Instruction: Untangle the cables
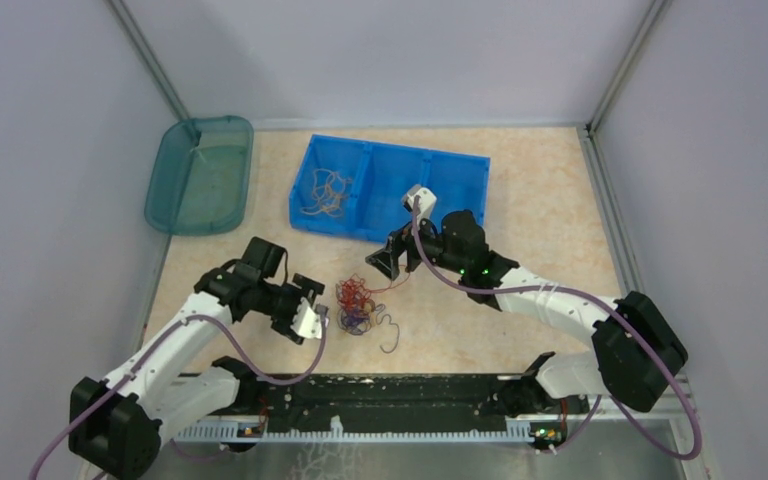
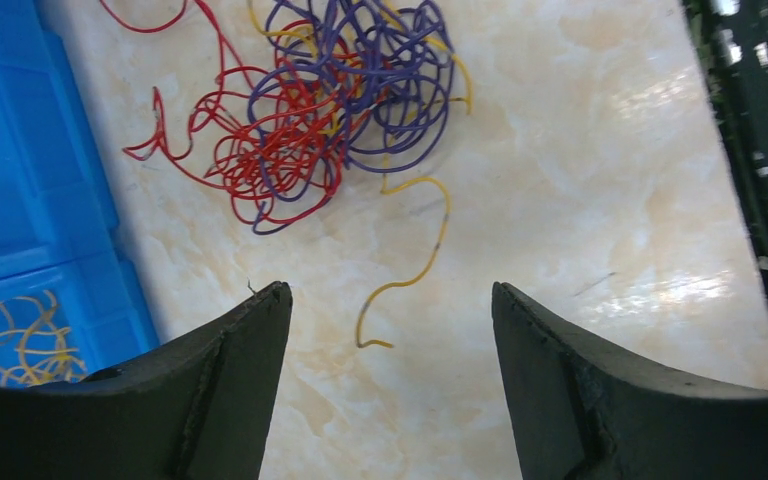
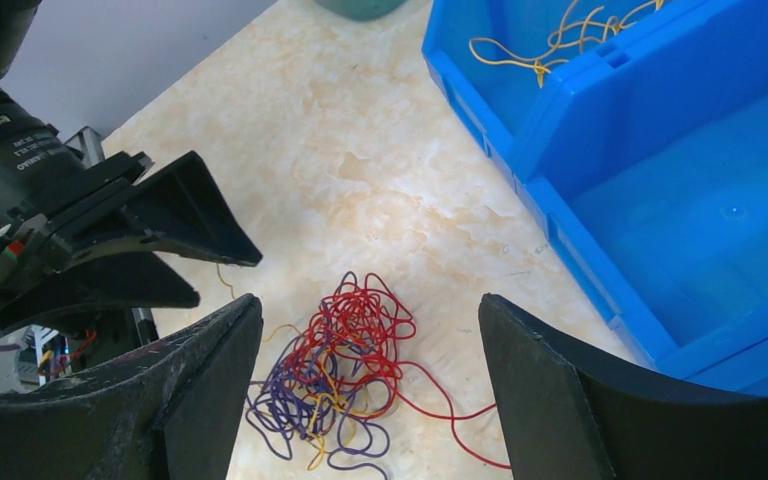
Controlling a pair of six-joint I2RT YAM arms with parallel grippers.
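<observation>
I see the cables [image 3: 345, 365] as one small knot of thin curly wire, red loops wound through purple with a few yellow threads, lying on the table [image 1: 550, 200] between my two grippers. The left gripper [image 2: 390, 300] is spread wide and empty, with the knot ahead of its tips and a loose yellow strand [image 2: 444, 232] nearer. The right gripper [image 3: 370, 305] is spread and empty too, up behind the knot and to its right. The tabletop is beige and marbled. Beyond the right gripper a blue bin [image 1: 450, 180] holds more yellow wires [image 1: 325, 192], with a teal tray [image 1: 200, 175] beside it and pale walls [image 1: 380, 60] around.

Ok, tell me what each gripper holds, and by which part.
Nothing. The left gripper and the right gripper are both open; the cables lie ungripped.
</observation>
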